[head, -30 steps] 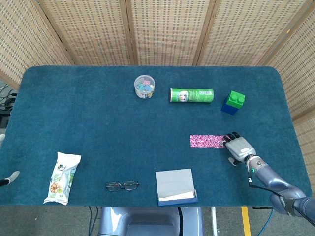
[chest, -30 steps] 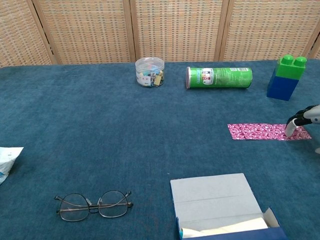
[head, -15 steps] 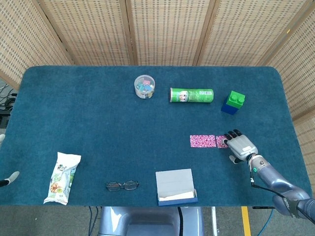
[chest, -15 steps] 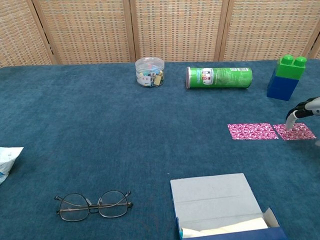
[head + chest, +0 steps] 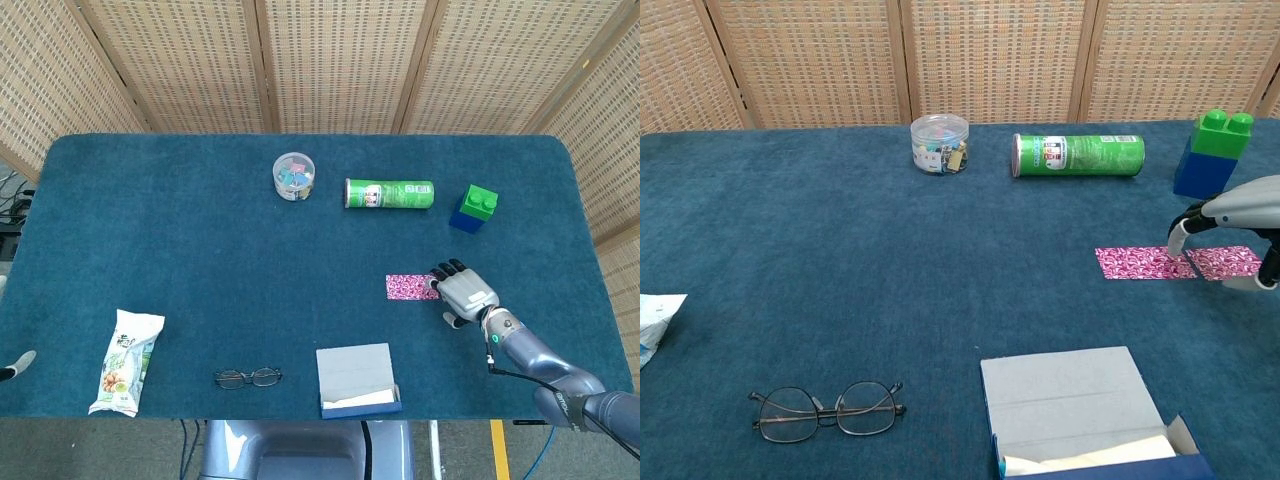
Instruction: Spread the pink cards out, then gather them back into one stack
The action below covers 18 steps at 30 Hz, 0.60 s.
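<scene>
The blue-carpeted surface (image 5: 200, 230) carries everything. On it, from large to small: a white box with a blue rim (image 5: 357, 379) at the near edge, a snack bag (image 5: 124, 361) at the near left, a green tube (image 5: 389, 193) lying on its side toward the far edge, a green-on-blue block (image 5: 473, 208) to the right of it, a clear tub of clips (image 5: 293, 175) to the left of it, and a pair of glasses (image 5: 247, 377) beside the box.

The right hand (image 5: 463, 293) has travelled leftward over the last second. A second ago it sat at the right end of one long pink strip; half a second ago a small gap showed between two cards; now it lies over the right-hand card, fingers bent and arching over it, gripping nothing. In the chest view the two pink cards (image 5: 1178, 262) lie side by side, right of centre on the surface and in front of the block, touching or nearly so, with a fingertip (image 5: 1177, 237) down near the seam.

My reading is that the spreading is done and gathering has started: the hand is reaching over the right card to the left one, and one card will likely have to ride up over the other's edge to make a stack.

The left hand (image 5: 20, 362) shows only as a fingertip at the frame's left edge; I cannot tell how it is set
</scene>
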Motion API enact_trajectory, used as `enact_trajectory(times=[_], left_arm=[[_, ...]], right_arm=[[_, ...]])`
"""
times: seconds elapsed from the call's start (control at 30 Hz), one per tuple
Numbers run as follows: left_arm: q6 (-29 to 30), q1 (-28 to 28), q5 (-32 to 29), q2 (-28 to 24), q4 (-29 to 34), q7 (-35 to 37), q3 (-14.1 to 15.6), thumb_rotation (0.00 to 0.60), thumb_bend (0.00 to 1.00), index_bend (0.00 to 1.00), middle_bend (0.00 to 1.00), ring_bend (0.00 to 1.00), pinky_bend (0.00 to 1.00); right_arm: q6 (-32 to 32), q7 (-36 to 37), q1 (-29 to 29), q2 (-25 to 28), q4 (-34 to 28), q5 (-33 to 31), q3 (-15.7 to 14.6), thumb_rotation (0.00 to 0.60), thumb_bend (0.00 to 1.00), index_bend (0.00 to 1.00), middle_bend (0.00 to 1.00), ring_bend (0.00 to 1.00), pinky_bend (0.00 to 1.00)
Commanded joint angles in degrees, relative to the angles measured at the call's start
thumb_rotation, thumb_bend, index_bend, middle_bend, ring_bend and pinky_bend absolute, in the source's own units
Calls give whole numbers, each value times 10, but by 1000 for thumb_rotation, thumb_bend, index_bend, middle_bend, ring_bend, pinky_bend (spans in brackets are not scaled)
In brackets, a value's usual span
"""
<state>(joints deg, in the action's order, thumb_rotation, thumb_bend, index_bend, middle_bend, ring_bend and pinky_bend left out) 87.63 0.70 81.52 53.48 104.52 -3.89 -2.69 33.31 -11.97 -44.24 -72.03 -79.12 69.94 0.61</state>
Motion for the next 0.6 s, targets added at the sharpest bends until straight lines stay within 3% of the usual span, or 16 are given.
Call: enact_trajectory(times=[0.03, 0.6], left_arm=[[0, -2, -1, 0, -4, 4, 1, 600, 58, 0, 0, 0, 0], [0, -4, -1, 2, -13, 13, 1, 600, 58, 0, 0, 0, 0]], right_arm=[[-6, -7, -6, -9, 6, -6, 0, 600, 466, 211, 113, 0, 0], [1, -33, -8, -19, -1, -8, -18, 600, 466, 211, 115, 0, 0]])
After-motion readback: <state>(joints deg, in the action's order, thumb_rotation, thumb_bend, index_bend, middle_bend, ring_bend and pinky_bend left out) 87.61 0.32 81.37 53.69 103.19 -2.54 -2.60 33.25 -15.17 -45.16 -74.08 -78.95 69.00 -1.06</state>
